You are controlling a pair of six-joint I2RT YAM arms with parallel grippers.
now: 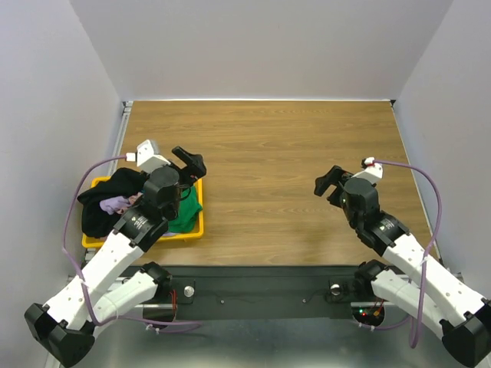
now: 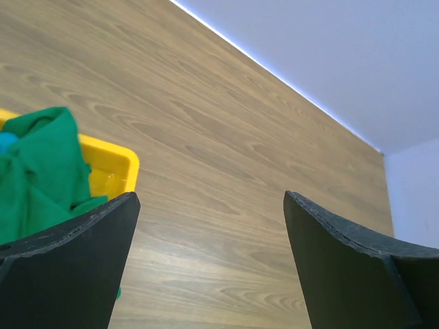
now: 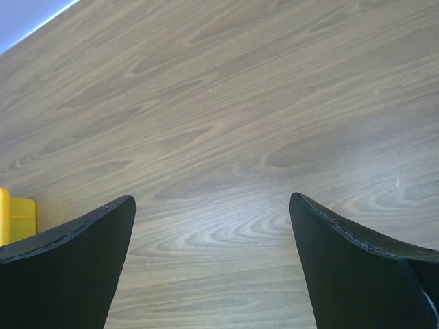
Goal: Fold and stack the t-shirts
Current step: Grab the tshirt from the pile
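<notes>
The t-shirts lie bunched in a yellow bin [image 1: 196,232] at the table's left front. A bright green shirt [image 1: 186,212] fills its right part, a black one [image 1: 103,201] hangs over its left rim, and a pale lavender-pink one [image 1: 116,205] shows between them. The green shirt also shows in the left wrist view [image 2: 42,171]. My left gripper [image 1: 191,161] is open and empty, above the bin's far right corner. My right gripper [image 1: 328,183] is open and empty over bare wood at the right. The teal shirt is only a small blue patch [image 2: 7,142].
The wooden table [image 1: 268,153] spans the view, with white walls on three sides. A black rail [image 1: 261,287] with the arm bases runs along the near edge. The bin's corner shows in the right wrist view [image 3: 15,216].
</notes>
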